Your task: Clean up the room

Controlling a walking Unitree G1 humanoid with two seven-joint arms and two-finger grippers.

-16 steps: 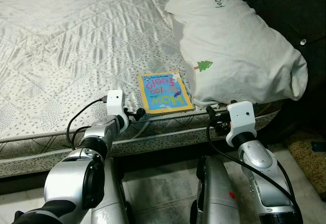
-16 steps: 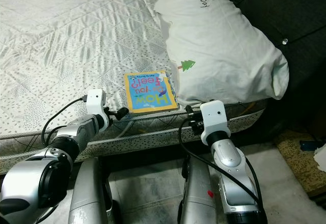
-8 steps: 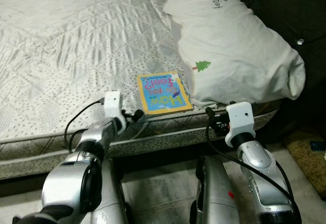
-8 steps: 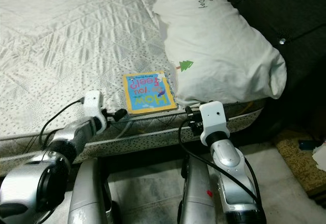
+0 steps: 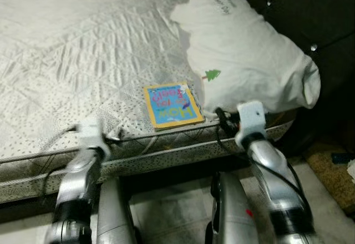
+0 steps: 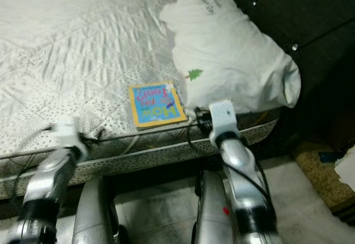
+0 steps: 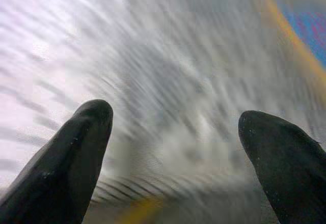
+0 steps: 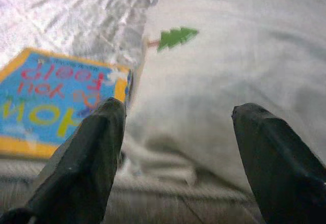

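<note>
Off to the left of the right gripper (image 8: 175, 142), fingers spread and empty: book (image 8: 53, 99) on the bed (image 5: 83, 61), touching the pillow (image 8: 229, 66). Left gripper (image 7: 175, 158), also spread, has swung further from the book since a second ago.

so the bedspread (image 5: 83, 50) is silvery white, quilted in diamonds with tiny dark speckles near the edge. book (image 5: 171, 105) has a bright blue cover with a yellow border and pink and yellow lettering. pillow (image 5: 249, 61) is off-white with a little green tree printed on it. headboard (image 5: 310, 11) is dark, pretty much black, with shiny studs
</note>
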